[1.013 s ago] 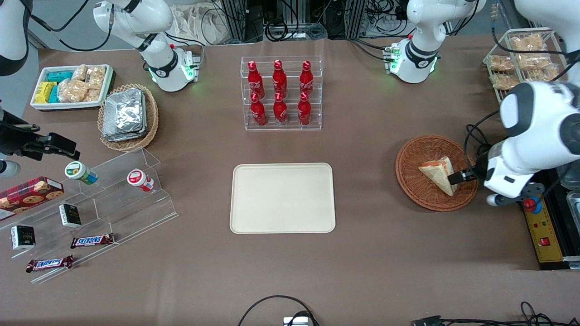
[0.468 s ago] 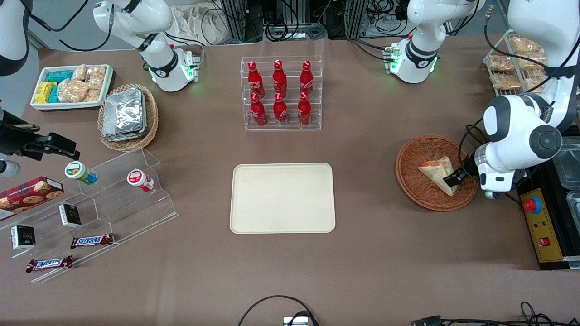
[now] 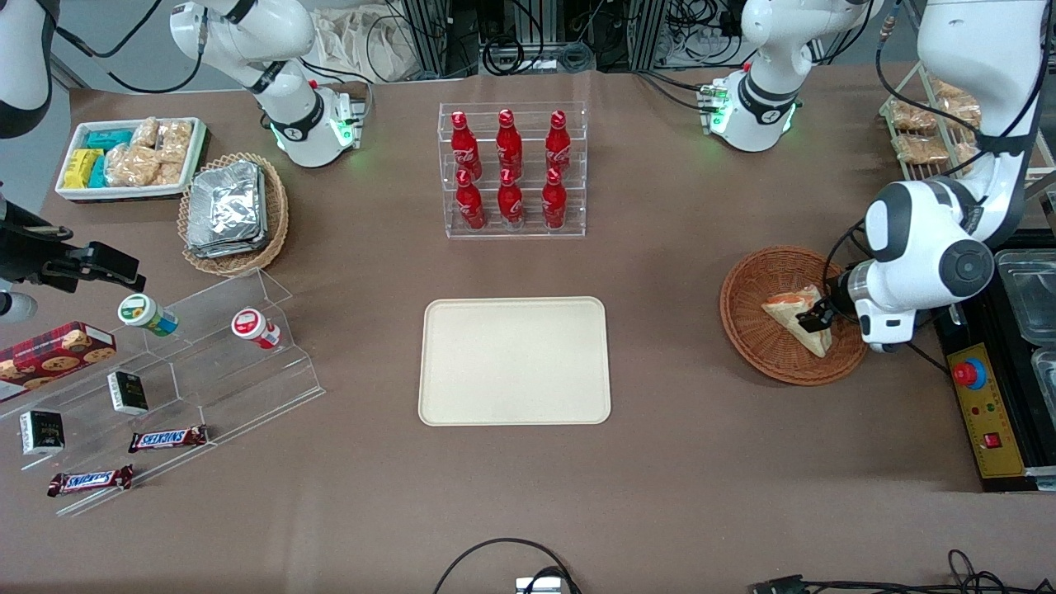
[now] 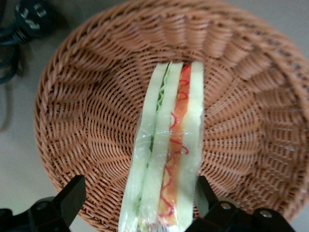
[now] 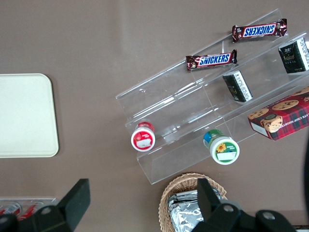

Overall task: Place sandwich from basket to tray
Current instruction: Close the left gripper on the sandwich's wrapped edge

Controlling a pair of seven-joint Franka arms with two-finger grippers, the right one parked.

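Advanced since earlier frame: gripper point(image 4: 140, 203) lowered into basket point(image 3: 755, 330), jaws apart, straddling sandwich point(image 4: 166, 154) lying inside. Judged light, soft, film-slippery; best gripped gently across bread faces.

You see a reddish-brown woven wicker basket point(image 4: 96, 121) holding a pale beige wedge sandwich point(image 4: 169, 145) striped green and orange-red under a red squiggle. The left arm's black jaws straddle it there. At the basket's 9 o'clock, a plain cream rectangular plastic tray point(image 3: 514, 360) lies on the brown tabletop point(image 3: 660, 454).

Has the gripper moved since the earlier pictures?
Yes. The gripper has moved farther from the front camera, toward the basket's middle, now open around the sandwich.
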